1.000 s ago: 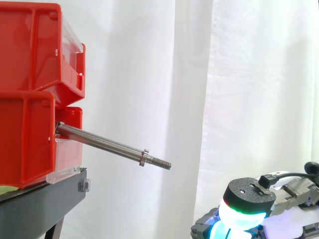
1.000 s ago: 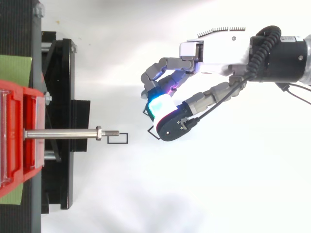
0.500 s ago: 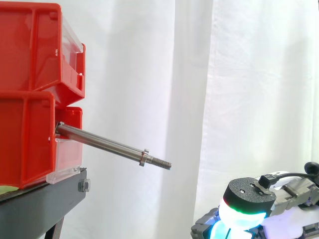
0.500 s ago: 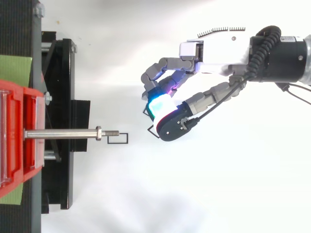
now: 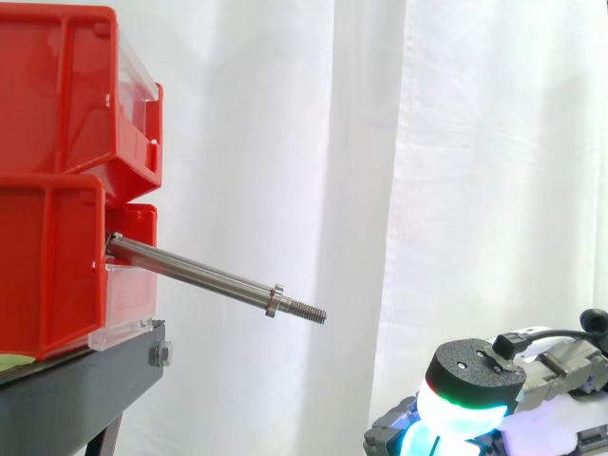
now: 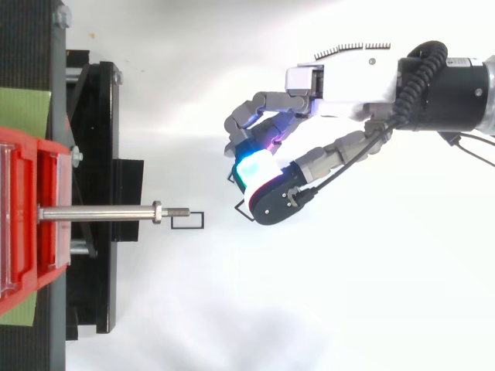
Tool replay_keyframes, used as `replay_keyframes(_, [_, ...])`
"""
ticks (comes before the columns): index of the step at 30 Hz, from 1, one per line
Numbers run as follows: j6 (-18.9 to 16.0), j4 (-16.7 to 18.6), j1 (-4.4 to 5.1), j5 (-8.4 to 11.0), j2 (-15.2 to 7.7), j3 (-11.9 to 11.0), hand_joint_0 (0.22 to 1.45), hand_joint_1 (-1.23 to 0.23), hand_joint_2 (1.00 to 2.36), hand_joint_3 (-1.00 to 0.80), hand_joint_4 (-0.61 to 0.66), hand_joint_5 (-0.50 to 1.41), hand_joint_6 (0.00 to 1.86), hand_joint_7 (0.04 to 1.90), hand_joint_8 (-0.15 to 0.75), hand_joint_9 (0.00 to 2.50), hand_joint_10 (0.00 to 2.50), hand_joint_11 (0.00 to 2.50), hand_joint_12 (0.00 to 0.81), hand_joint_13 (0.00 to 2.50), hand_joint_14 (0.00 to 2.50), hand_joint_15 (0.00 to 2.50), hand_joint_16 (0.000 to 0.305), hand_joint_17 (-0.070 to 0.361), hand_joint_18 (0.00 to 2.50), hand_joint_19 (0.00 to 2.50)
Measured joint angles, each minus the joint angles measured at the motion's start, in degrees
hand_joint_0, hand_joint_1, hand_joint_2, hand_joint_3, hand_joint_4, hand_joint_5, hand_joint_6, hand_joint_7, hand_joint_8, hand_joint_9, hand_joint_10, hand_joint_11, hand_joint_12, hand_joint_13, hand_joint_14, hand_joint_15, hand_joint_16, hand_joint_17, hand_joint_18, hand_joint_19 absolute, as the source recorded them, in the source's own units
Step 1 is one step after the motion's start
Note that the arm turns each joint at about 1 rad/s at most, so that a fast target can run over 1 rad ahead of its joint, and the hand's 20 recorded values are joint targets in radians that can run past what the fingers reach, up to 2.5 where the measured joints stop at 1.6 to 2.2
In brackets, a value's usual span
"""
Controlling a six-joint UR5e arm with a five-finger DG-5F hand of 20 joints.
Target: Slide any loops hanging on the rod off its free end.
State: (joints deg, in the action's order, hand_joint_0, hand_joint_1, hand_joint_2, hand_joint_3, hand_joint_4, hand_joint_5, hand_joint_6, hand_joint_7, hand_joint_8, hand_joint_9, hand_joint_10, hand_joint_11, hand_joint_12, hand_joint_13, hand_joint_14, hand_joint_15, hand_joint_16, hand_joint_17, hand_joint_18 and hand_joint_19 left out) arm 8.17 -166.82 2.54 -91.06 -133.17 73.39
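Note:
A steel rod (image 5: 199,277) with a threaded tip sticks out of the red bins (image 5: 57,114) and slopes down to the right. Nothing hangs on it. Seen from above, the rod (image 6: 100,212) points right, and a thin black rectangular outline is marked on the white floor just past its free end. My hand (image 6: 340,81) is to the right of the rod's tip and apart from it. Its curled fingers and thumb are above a second thin black outline on the floor, whose corners stick out beside the glowing pads. In the side view the hand (image 5: 475,394) sits low, below the rod's level.
The bins stand on a black stand (image 6: 93,154) at the left, with a green sheet (image 6: 23,112) beneath them. A white curtain (image 5: 427,142) hangs behind. White floor separates the stand from my hand.

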Motion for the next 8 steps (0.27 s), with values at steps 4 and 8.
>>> replay_keyframes(4, [0.00, 0.00, -0.01, 0.00, 0.01, 0.00, 0.57, -0.59, 1.02, -0.20, 0.10, -0.18, 0.87, 1.53, 0.329, 0.86, 0.00, 0.15, 0.298, 0.46, 0.00, 0.00, 0.042, 0.095, 0.33, 0.06])
replay_keyframes(8, [0.00, 0.00, 0.00, 0.00, 0.01, 0.00, 0.57, -0.58, 1.02, -0.20, 0.11, -0.18, 0.87, 1.54, 0.325, 0.82, 0.01, 0.20, 0.305, 0.46, 0.00, 0.00, 0.043, 0.096, 0.33, 0.06])
